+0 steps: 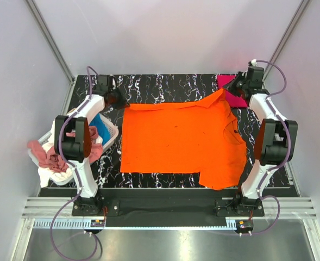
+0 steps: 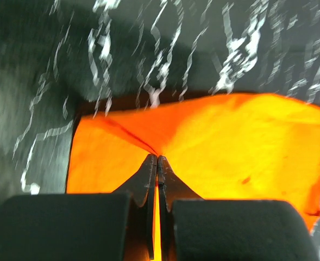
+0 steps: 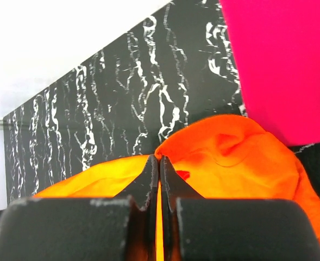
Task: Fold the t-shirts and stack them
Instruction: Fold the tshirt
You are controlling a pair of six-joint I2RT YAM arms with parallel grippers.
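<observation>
- Orange shirt (image 1: 179, 138): spread flat over the middle of the table (image 1: 165, 84), one sleeve reaching the near edge. Judged laid out for a first fold.
- Left claw (image 2: 157, 160): jaws closed, pinching the shirt's far-left corner, likely to keep the far hem taut.
- Right claw (image 3: 159, 160): jaws closed, pinching the far-right corner, which rises in a peak. A matching hold for a two-handed fold.
- Pink shirt (image 1: 224, 81): folded, at the far-right corner; probably the stack's base.
- Basket (image 1: 110, 130): at the left edge, holding unfolded shirts.
</observation>
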